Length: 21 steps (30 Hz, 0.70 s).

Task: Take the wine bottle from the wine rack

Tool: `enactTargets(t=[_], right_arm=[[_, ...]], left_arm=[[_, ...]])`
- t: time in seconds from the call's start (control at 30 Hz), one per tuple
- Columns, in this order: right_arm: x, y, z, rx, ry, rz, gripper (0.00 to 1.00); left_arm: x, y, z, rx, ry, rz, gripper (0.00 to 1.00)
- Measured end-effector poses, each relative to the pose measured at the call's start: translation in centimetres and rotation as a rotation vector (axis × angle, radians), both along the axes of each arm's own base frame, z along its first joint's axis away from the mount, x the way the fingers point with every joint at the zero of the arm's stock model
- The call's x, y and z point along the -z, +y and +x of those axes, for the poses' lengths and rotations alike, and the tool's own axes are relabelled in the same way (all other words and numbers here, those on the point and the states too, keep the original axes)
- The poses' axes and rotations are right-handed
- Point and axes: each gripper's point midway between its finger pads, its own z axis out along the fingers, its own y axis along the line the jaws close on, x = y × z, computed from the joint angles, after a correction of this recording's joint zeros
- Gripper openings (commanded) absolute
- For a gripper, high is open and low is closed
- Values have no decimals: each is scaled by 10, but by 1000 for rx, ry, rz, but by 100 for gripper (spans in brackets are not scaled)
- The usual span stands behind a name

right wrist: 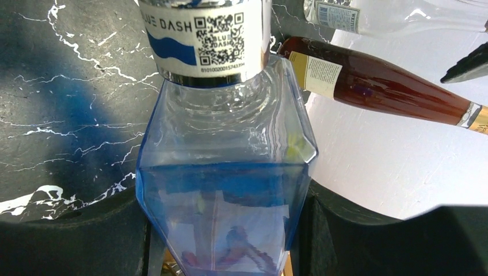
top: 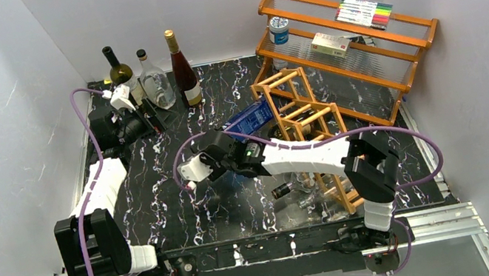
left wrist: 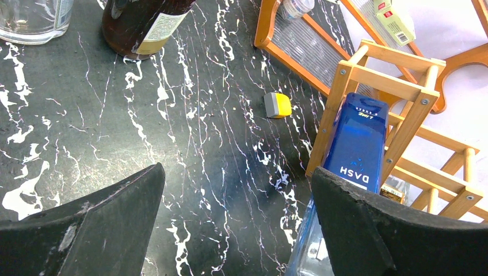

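Plain white walls enclose a black, white-veined marble counter; a two-tier wooden shelf stands at the upper right.

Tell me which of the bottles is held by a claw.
The blue, square-sided Blue Dash bottle, clamped in the right claw, its base inside the wine rack. The green bottle, the clear bottle and the red bottle at the back stand ungripped.

Glossy black, white-veined marble-look counter; smooth orange-brown wooden lattice wine rack; glossy translucent blue glass wine bottle with paper label; matt, scuffed black fingers of left end effector.
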Motion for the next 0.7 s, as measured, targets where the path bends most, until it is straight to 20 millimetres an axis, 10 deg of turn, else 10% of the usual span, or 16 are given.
enactTargets(t=[0.7], right_arm=[[-16, 40, -44, -22, 225, 214, 0]], left_arm=[[4, 0, -2, -2, 22, 3, 98]])
